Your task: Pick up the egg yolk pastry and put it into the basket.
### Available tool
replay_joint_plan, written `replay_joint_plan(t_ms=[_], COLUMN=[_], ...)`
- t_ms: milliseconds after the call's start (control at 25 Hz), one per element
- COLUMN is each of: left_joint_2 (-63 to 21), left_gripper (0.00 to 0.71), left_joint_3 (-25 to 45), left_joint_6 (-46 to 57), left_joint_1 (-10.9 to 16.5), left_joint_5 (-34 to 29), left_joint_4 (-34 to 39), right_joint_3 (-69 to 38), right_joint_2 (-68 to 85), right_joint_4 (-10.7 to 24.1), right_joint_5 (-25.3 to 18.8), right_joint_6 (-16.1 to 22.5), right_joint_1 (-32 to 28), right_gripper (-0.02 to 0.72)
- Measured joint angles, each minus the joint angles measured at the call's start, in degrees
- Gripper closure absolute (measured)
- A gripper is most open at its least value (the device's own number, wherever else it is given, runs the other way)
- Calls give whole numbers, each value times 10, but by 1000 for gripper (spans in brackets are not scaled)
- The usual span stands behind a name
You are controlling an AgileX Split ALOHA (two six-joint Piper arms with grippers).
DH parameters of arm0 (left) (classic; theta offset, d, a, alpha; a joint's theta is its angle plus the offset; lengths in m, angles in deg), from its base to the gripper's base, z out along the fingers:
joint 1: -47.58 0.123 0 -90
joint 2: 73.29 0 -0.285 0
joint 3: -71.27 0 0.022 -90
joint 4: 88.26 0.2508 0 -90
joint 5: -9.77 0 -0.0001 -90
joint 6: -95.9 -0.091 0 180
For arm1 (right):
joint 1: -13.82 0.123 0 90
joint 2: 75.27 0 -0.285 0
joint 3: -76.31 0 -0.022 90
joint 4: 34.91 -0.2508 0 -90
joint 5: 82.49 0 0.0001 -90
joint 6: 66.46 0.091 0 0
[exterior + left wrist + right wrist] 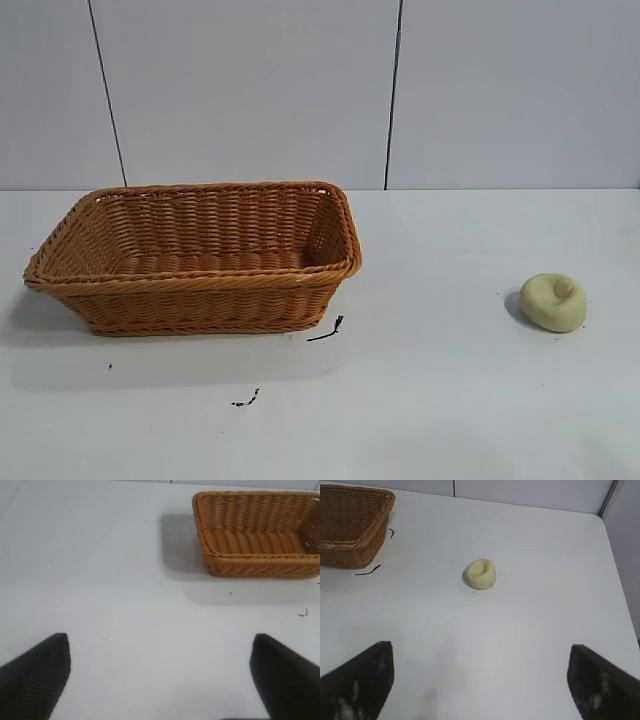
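Note:
The egg yolk pastry (553,302), a small pale yellow bun with a dimpled knob, lies on the white table at the right. It also shows in the right wrist view (480,573), well ahead of my right gripper (481,652), which is open and empty. The orange-brown wicker basket (196,285) stands on the table at the left and is empty. It also shows in the left wrist view (260,560), far ahead of my left gripper (161,642), which is open and empty. Neither gripper shows in the exterior view.
Two small black scraps (327,331) (246,400) lie on the table in front of the basket. A pale panelled wall (320,90) stands behind the table. The table's far edge and right edge (619,580) show in the right wrist view.

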State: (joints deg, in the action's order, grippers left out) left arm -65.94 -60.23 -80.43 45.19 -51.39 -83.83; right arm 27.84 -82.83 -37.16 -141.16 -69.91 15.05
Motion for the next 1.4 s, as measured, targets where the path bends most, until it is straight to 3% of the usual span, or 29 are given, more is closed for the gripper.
replay_joint_plan(t_ms=[600,1040,1400], left_joint_2=[0,0,0], left_gripper=[14,14,14], left_joint_3=[0,0,0], left_joint_6=[0,0,0], left_joint_1=[0,0,0], left_joint_5=[0,0,0], left_joint_4=[0,0,0], right_joint_3=[0,104,292], right_joint_2=[-24,-394,-720], right_joint_4=[0,2,7], right_joint_5=[0,1,2], right_joint_6=[0,0,0], right_joint_1=[0,0,0], right_gripper=[22,10,10])
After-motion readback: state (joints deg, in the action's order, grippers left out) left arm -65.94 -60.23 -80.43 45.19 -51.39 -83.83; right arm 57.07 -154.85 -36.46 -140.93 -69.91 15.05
